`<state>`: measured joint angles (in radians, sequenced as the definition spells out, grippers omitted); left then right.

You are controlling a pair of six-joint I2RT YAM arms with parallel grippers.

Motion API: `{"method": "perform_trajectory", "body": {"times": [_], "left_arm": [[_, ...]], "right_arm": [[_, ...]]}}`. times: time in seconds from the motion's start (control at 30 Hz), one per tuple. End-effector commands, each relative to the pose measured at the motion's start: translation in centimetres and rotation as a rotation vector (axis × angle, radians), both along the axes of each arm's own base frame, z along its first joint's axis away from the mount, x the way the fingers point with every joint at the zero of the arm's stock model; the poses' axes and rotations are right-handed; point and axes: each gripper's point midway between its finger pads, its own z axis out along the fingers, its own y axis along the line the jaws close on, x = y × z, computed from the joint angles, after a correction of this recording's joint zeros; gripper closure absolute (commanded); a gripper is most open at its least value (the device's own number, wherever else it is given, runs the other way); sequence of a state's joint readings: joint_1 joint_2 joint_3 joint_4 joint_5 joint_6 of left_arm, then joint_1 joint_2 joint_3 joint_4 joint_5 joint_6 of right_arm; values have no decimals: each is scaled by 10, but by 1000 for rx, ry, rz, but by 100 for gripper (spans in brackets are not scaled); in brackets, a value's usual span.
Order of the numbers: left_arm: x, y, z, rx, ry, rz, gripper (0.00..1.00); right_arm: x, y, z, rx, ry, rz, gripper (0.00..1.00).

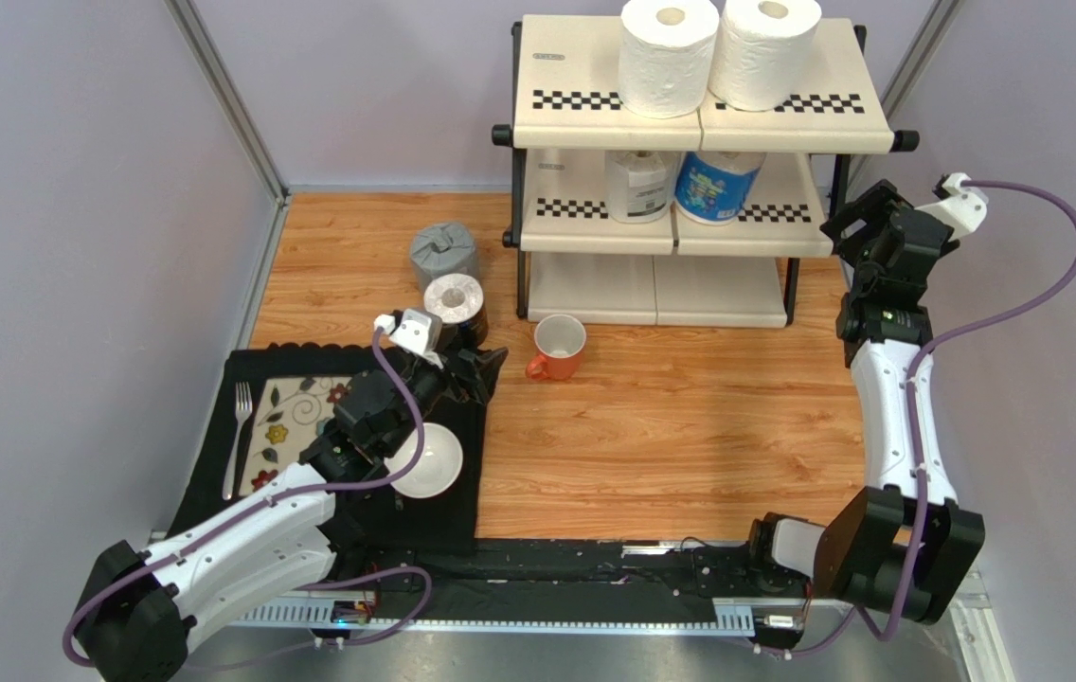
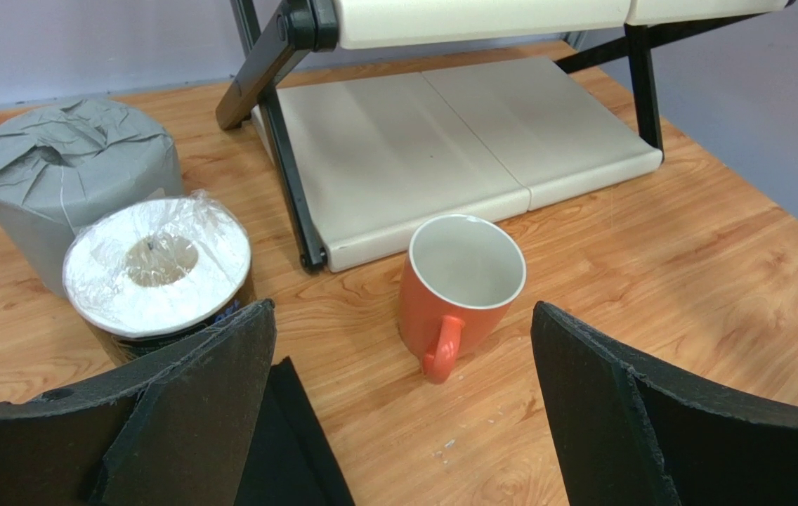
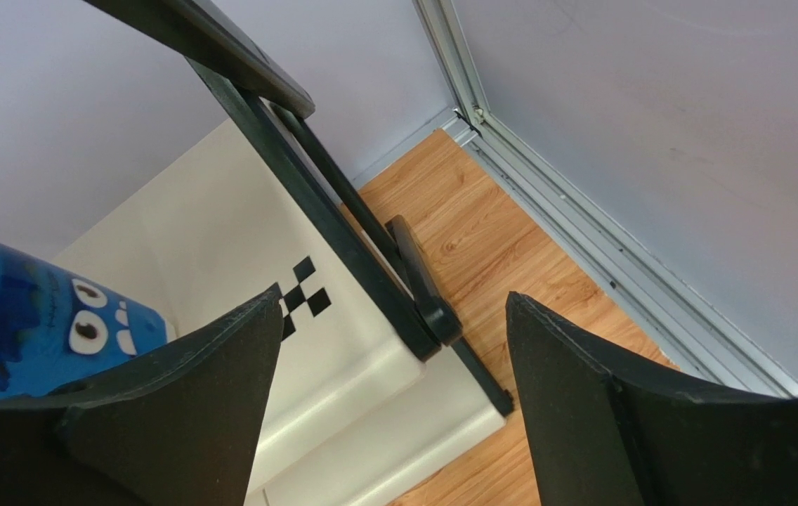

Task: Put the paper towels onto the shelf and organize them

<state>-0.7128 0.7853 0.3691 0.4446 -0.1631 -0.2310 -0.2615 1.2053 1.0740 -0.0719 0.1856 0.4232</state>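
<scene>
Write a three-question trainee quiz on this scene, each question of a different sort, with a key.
1. Multiple choice: how many rolls stand on the shelf? A) two B) four C) six
2. True or false: the mug lies on its side.
3. Fill in: the shelf tier holding no roll is the ____ one.

Key:
1. B. Two white rolls stand on top, and the clear-wrapped roll and blue roll stand in the middle.
2. False. It stands upright.
3. Bottom.
</scene>
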Motion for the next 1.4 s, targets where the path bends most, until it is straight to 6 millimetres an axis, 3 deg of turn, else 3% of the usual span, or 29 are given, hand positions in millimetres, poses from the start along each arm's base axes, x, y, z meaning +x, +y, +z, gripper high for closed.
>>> {"method": "perform_trajectory", "body": {"times": [0.0,0.47,0.93,1.13,1.27,1.37], "left_arm": [[-2,2,6,17,-36,-7,1],[0,6,-5,53,-33,11,1],[-1,7,-9,58,-29,13,1],[-1,7,-10,50,-24,14,1],[-2,8,-9,46,-23,14,1],[-3,10,-8,43,-23,20,1]], "right_arm": [[15,-6,32,-86,-86,16,21],[64,-5,6,-12,-99,153,27],[81,-12,-15,123,-128,222,40],[81,-9,-22,159,-127,247,61],[74,-7,-25,199,-139,232,84],[67,-1,-23,216,-164,245,87]]}}
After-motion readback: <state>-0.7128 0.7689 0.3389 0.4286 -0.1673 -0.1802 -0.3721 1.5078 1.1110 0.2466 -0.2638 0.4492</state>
